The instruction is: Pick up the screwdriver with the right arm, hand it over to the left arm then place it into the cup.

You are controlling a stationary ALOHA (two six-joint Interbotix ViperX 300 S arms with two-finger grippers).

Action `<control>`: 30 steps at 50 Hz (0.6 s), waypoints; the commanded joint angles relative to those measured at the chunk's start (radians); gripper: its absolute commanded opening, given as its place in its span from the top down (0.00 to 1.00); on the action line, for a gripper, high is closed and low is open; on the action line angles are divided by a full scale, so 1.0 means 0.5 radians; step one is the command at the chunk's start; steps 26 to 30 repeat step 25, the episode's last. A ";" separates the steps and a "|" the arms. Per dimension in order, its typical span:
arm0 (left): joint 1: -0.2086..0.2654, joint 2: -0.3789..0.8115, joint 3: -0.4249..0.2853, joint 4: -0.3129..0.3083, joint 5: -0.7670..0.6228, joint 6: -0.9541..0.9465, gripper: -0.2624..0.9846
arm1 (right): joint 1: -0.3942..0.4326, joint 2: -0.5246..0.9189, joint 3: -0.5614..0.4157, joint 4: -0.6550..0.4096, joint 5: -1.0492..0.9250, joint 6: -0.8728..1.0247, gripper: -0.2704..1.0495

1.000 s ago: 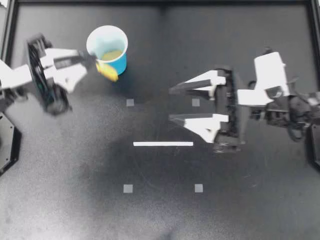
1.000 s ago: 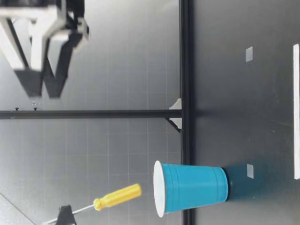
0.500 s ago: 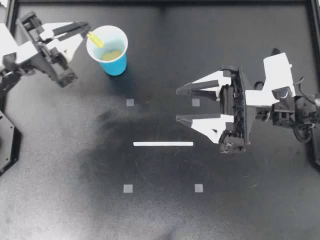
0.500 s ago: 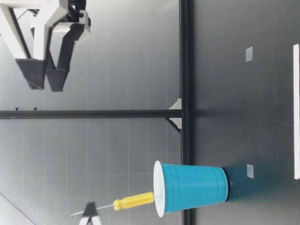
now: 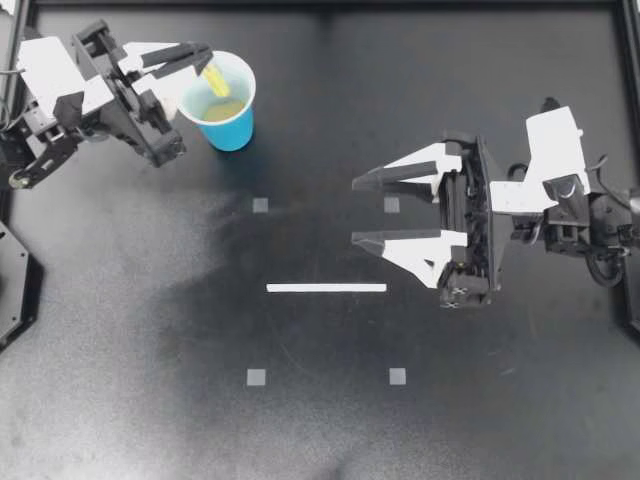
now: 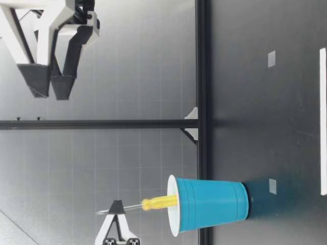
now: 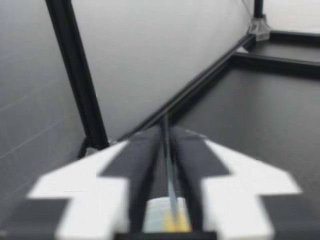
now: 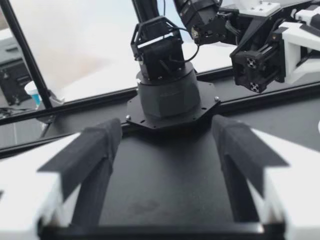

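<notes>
A blue cup with a white rim stands at the far left of the table. The yellow-handled screwdriver leans handle-down into its mouth. My left gripper hovers at the rim, fingers a little apart. In the left wrist view the thin shaft runs along the gap of my left gripper with dark space on both sides. In the low view the handle dips into the cup, and the shaft crosses my left gripper's tips. My right gripper hangs wide open and empty over the table's right half, also high in the low view.
A white tape strip lies mid-table with small grey square marks around it. A black frame rail borders the table's far edge. The other arm's black base shows ahead of my right gripper.
My left gripper swung over to the cup and lowered the screwdriver handle-first into it, then its fingers parted slightly. The right arm drew back a little, then stayed still.
</notes>
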 commanded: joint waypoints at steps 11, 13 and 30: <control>0.012 -0.037 -0.061 -0.009 -0.003 -0.040 0.31 | 0.009 -0.021 -0.037 -0.009 -0.021 0.000 0.26; 0.012 -0.043 -0.067 -0.009 0.000 -0.043 0.31 | 0.012 -0.021 -0.037 -0.009 -0.021 0.000 0.26; -0.034 -0.147 -0.086 0.018 0.064 -0.089 0.31 | 0.015 -0.018 -0.037 -0.006 -0.021 0.003 0.26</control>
